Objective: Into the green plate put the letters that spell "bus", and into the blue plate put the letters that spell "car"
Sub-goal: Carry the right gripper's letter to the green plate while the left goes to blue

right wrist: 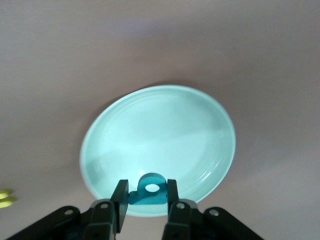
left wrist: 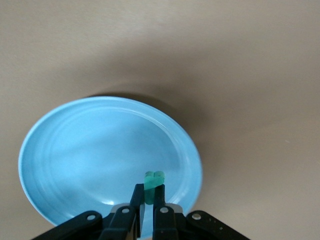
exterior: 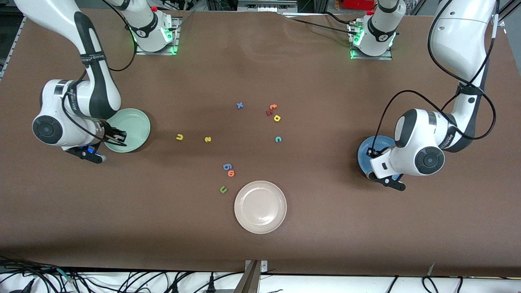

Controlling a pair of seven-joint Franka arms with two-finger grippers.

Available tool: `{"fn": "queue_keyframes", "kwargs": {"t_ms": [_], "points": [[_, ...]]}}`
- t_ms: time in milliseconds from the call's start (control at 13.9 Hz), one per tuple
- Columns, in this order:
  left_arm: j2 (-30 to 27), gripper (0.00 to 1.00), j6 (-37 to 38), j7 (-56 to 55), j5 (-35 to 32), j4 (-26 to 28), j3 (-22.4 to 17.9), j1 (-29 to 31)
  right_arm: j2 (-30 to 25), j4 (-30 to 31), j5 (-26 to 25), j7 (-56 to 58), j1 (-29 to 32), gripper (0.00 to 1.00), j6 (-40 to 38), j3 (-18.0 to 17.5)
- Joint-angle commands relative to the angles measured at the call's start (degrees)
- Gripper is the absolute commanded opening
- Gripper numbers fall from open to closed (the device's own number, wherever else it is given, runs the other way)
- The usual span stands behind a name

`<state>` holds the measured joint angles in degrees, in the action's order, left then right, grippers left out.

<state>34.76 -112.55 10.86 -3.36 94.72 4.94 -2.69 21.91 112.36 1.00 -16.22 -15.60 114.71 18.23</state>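
My right gripper [exterior: 118,136] [right wrist: 146,184] hangs over the green plate [exterior: 136,122] [right wrist: 165,130], shut on the teal "b" [right wrist: 150,193]. My left gripper [exterior: 371,153] [left wrist: 148,189] is over the blue plate [exterior: 380,142] [left wrist: 75,150], shut on a small teal letter [left wrist: 153,181] that is seen edge-on, so its shape does not show. On the table lie the yellow "u" [exterior: 179,137], the yellow "s" [exterior: 208,139], the teal "c" [exterior: 278,139] and the yellow "a" [exterior: 277,118]. Both plates look bare inside.
A cream-white plate [exterior: 260,206] sits nearest the front camera, mid-table. Other letters lie about: a blue x [exterior: 239,105], an orange t [exterior: 272,107], a dark red one [exterior: 268,112], a blue one [exterior: 227,166], an orange o [exterior: 231,173] and a green u [exterior: 223,189].
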Motion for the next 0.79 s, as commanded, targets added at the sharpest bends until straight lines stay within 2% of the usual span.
{"fn": "queue_keyframes", "kwargs": {"t_ms": [0, 72, 144, 216, 361, 433, 505, 577, 721], "points": [[0.5, 0.00, -2.8, 1.2, -2.1, 0.8, 0.4, 1.1, 1.9, 3.5, 0.6, 5.0, 0.1, 0.10, 7.0, 1.2], [0.6, 0.00, -3.0, 1.2, -2.0, 0.9, 0.4, 1.2, 2.4, 4.9, 0.6, 5.1, 0.7, 0.11, 9.8, 1.2], [0.7, 0.37, -2.9, 1.3, -2.1, 0.8, 0.4, 1.1, 2.9, 6.1, 0.6, 5.1, 0.8, 0.14, 11.8, 1.2], [0.7, 0.99, -2.7, 2.1, -2.0, 0.8, 0.4, 0.9, 3.2, 6.5, 0.6, 5.4, 0.8, 0.24, 11.9, 1.2], [0.6, 1.00, -2.2, 2.8, -2.0, 0.8, 0.4, 1.0, 3.2, 6.6, 0.6, 6.3, 0.9, 0.26, 11.6, 1.2], [0.5, 1.00, -1.7, 2.7, -2.0, 0.8, 0.5, 1.0, 3.2, 6.6, 0.6, 6.3, 1.1, 0.41, 11.5, 1.2], [0.5, 1.00, -1.0, 1.6, -1.7, 0.5, 0.6, 0.5, 3.1, 6.6, 0.6, 6.3, 1.1, 0.83, 11.5, 1.2], [0.3, 1.00, -1.0, 0.2, -1.0, 0.5, 0.8, 0.1, 2.6, 6.5, 0.6, 6.3, 1.0, 0.99, 11.4, 1.2], [0.4, 1.00, -1.8, -3.5, 1.7, 0.3, 3.6, 0.1, 1.0, 5.7, 0.6, 5.6, 0.6, 0.99, 8.9, 0.7]]}}
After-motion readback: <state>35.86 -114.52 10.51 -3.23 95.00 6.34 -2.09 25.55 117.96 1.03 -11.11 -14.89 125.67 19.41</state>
